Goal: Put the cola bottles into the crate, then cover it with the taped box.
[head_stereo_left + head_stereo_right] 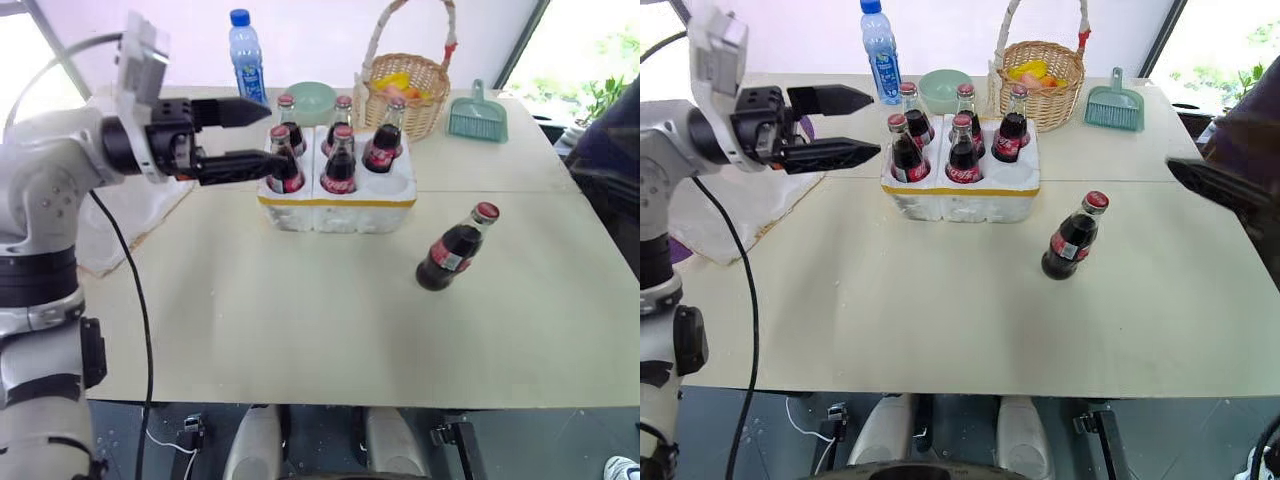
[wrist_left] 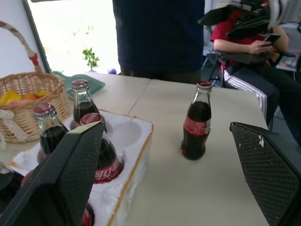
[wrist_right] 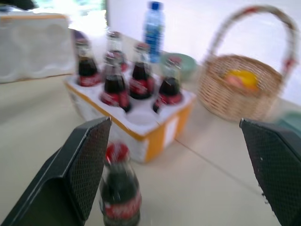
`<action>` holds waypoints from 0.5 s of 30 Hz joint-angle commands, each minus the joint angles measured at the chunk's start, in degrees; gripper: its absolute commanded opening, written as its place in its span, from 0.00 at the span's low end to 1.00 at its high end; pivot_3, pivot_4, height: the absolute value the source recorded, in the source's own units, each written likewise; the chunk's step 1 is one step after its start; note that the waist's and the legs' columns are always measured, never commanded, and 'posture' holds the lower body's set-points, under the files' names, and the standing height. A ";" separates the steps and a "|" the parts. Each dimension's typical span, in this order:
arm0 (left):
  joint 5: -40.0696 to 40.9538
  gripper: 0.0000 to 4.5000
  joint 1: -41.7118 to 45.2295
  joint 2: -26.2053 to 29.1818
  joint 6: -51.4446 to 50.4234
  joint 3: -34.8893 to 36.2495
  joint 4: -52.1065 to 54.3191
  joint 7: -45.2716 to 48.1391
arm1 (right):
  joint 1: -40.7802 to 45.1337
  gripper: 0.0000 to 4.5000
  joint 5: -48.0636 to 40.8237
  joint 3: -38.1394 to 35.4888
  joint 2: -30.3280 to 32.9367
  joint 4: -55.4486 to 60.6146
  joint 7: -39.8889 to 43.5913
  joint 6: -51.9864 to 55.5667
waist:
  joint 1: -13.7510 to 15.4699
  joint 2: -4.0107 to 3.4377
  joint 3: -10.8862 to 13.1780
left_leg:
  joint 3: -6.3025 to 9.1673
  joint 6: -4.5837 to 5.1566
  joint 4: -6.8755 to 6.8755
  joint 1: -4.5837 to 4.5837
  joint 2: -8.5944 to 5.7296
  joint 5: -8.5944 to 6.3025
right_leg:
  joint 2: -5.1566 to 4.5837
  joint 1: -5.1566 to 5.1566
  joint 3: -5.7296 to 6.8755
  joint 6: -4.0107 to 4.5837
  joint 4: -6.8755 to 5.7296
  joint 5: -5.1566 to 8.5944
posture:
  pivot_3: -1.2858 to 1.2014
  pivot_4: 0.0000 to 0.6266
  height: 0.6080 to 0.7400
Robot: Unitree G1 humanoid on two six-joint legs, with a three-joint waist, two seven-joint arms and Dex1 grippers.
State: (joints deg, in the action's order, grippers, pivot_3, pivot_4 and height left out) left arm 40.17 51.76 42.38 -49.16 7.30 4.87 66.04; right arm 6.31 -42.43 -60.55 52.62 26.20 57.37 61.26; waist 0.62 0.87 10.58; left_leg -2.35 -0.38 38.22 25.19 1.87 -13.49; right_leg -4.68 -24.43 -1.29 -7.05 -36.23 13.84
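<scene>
Crate (image 1: 337, 205) sits mid-table holding five cola bottles (image 1: 338, 165) with one front hole free, the sixth bottle (image 1: 455, 247) stands alone on the table (image 1: 300, 320) off to its right, taped box (image 3: 33, 47) is beside the crate, and the left gripper (image 1: 240, 135) and right gripper (image 3: 174, 174) both hang spread apart, gripping nothing.

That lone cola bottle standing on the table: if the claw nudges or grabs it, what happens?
The bottle is tall and narrow, so a push near its cap would probably tip it, and on its side it would likely roll. It looks like smooth glass, so possibly slippery and breakable. Nearly full of cola, it is probably heavy for its size.
</scene>
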 commanded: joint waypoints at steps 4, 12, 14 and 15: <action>0.58 0.99 -1.97 -1.04 1.53 -2.75 3.22 0.38 | -14.67 1.00 -2.90 -9.32 -12.57 11.03 -6.12 -2.52 | -0.40 -0.03 -0.02 | -0.09 0.00 0.00 -0.19 -0.01 0.00 | 0.00 0.13 -0.10 0.01 -0.01 0.00 | 0.52 0.24 1.00; 0.23 0.99 -2.57 -2.41 2.34 -6.26 2.25 1.68 | -22.53 1.00 -1.57 5.79 -21.16 16.68 -13.19 -10.53 | -1.41 -0.03 -0.02 | -0.08 -0.01 -0.09 -0.71 0.01 -0.01 | 0.02 0.60 -0.13 0.21 0.05 0.13 | 0.52 0.24 1.00; 0.23 0.99 -2.77 -2.26 2.55 -6.97 2.92 2.20 | -21.55 1.00 -1.50 10.80 -21.27 16.25 -14.95 -11.75 | -1.50 -0.03 -0.02 | -0.07 0.00 -0.12 -0.82 0.01 -0.01 | 0.02 0.72 -0.13 0.22 0.09 0.14 | 0.52 0.24 1.00; 0.20 0.99 -2.80 -2.20 2.61 -7.19 3.11 2.35 | -21.22 1.00 -1.58 12.45 -21.20 15.94 -15.65 -12.31 | -1.48 -0.03 -0.02 | -0.05 -0.01 -0.13 -0.82 0.01 -0.01 | 0.03 0.72 -0.12 0.23 0.08 0.14 | 0.52 0.24 1.00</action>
State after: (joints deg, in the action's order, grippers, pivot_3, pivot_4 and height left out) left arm 40.39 48.90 39.72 -47.86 -0.13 6.40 67.77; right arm -15.49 -43.65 -49.88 31.51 41.28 43.00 50.89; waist -0.86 0.84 10.56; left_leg -2.40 -0.38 38.08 24.37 1.89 -13.50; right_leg -4.65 -23.72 -1.41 -6.82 -36.15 13.98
